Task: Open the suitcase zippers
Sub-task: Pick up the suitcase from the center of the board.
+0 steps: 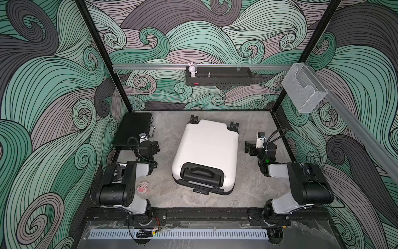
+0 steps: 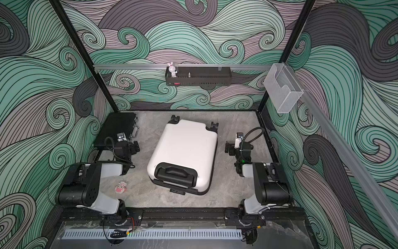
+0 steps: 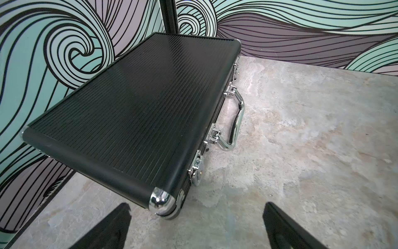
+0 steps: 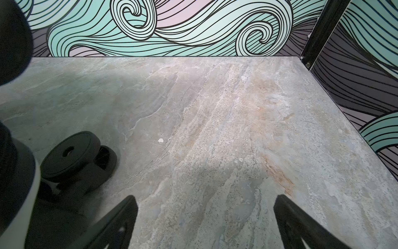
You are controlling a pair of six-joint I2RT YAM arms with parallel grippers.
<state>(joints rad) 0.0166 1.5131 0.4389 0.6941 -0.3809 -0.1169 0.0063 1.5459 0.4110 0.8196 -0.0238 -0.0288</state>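
Observation:
The white hard-shell suitcase lies flat in the middle of the table, with its black handle panel towards me and its wheels at the far end. A thin black zipper band runs along its near rim, with small dark pull tabs below the handle. My left gripper hovers open to the left of the case, empty. My right gripper is open to its right, beside a black wheel, and holds nothing.
A flat black briefcase with a metal handle lies at the far left, just beyond my left gripper. A small pink charm sits near the left arm. A black shelf and a clear holder hang on the walls.

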